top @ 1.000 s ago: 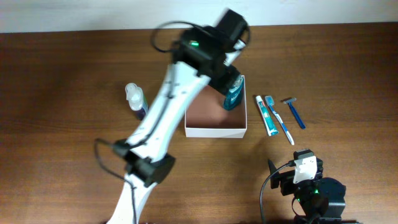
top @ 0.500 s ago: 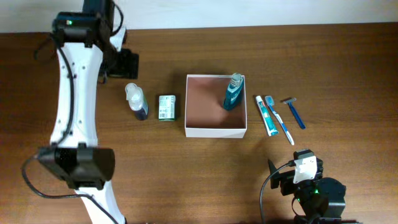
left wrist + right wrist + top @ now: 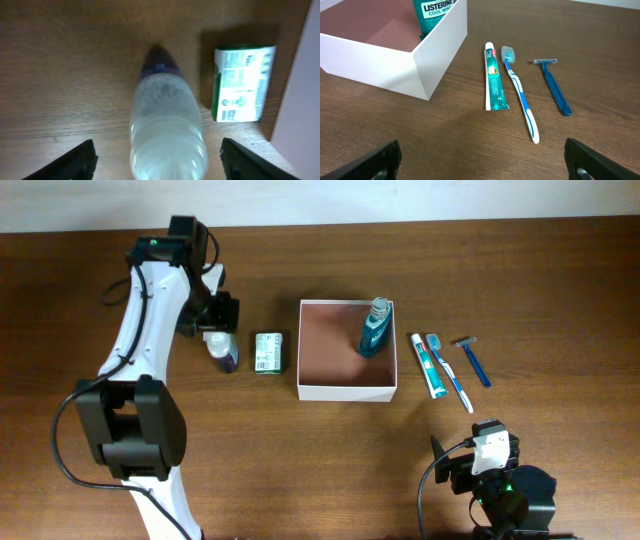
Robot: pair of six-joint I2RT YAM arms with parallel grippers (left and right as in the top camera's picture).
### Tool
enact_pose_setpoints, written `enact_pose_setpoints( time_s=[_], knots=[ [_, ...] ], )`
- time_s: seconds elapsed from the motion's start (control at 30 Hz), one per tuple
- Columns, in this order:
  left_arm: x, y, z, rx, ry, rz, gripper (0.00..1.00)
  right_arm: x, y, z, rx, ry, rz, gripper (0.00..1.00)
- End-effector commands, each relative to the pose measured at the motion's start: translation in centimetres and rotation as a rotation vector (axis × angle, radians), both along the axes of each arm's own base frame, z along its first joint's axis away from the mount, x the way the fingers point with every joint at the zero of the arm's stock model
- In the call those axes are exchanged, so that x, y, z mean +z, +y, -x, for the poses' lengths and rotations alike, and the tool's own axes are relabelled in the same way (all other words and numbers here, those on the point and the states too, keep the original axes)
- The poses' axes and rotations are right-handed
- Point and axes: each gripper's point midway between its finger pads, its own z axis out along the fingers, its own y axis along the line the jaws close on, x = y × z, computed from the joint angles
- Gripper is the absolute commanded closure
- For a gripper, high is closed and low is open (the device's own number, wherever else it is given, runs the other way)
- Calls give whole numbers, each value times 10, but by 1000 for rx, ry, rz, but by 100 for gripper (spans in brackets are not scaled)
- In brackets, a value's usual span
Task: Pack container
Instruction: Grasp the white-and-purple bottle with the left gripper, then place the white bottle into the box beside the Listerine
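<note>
The container (image 3: 347,391), a white-walled box with a reddish-brown inside, stands mid-table with a green mouthwash bottle (image 3: 375,328) upright in its far right corner. A clear-topped bottle with a dark blue lower part stands to its left. My left gripper (image 3: 212,321) is open over this bottle; in the left wrist view the fingers (image 3: 159,162) sit either side of the bottle (image 3: 167,120) without touching it. My right gripper (image 3: 452,463) is open and empty near the front edge, and it also shows in the right wrist view (image 3: 482,160).
A small green carton (image 3: 267,352) lies between the clear-topped bottle and the container. A toothpaste tube (image 3: 428,365), a toothbrush (image 3: 449,372) and a blue razor (image 3: 472,360) lie right of the container.
My left arm left the mouthwash bottle standing in the container, swung to the far left, and has now come over the clear-topped bottle. The right arm has not moved.
</note>
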Motion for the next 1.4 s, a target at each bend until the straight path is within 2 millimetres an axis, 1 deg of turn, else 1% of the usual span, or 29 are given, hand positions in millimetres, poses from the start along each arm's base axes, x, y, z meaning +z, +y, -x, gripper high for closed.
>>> enact_pose_setpoints(
  time_s=[0.0,0.03,0.1,0.23,0.3,0.37,0.5,0.53,0.6,0.67,0.7,0.8,0.83,0.9,0.93,1.0,1.1,1.17,1.3,1.37],
  knots=[
    [-30,-4,11,-5,72,13,30,-1,2,0,15,-4,4,1],
    [-33,-4,12,-4,76,14,33,-1,2,0,15,-4,4,1],
    [-33,-4,12,-6,74,13,37,-1,2,0,15,-4,4,1],
    [-30,-7,9,-13,60,14,50,-1,2,0,15,-4,4,1],
    [-26,-9,9,-17,60,14,59,-1,2,0,15,-4,4,1],
    [-15,-13,7,-26,44,15,62,-1,2,0,15,-4,4,1],
    [17,-27,-1,-58,-18,20,69,-1,2,0,15,-4,4,1],
    [28,-33,-3,-71,-39,23,71,-1,2,0,15,-4,4,1],
    [62,-52,-2,-115,-95,30,74,-1,2,0,15,-4,4,1],
    [82,-64,1,-144,-122,35,74,-1,2,0,15,-4,4,0],
    [97,-74,5,-168,-147,40,74,-1,2,0,15,-4,4,1],
    [134,-104,16,-242,-217,59,74,-1,2,0,15,-4,4,1],
    [142,-115,19,-267,-239,66,74,-1,2,0,15,-4,4,1],
    [152,-139,25,-311,-273,76,74,-1,2,0,15,-4,4,1],
    [154,-148,27,-324,-284,76,75,-1,2,0,15,-4,4,1],
    [149,-161,26,-309,-301,51,76,-1,2,0,15,-4,4,1],
    [133,-181,20,-297,-306,56,77,-1,2,0,15,-4,4,1],
    [116,-192,15,-298,-297,60,77,-1,2,0,15,-4,4,1],
    [71,-220,8,-328,-246,79,78,-1,2,0,15,-4,4,1],
    [55,-231,4,-360,-234,88,78,-1,2,0,15,-4,4,1]
  ],
)
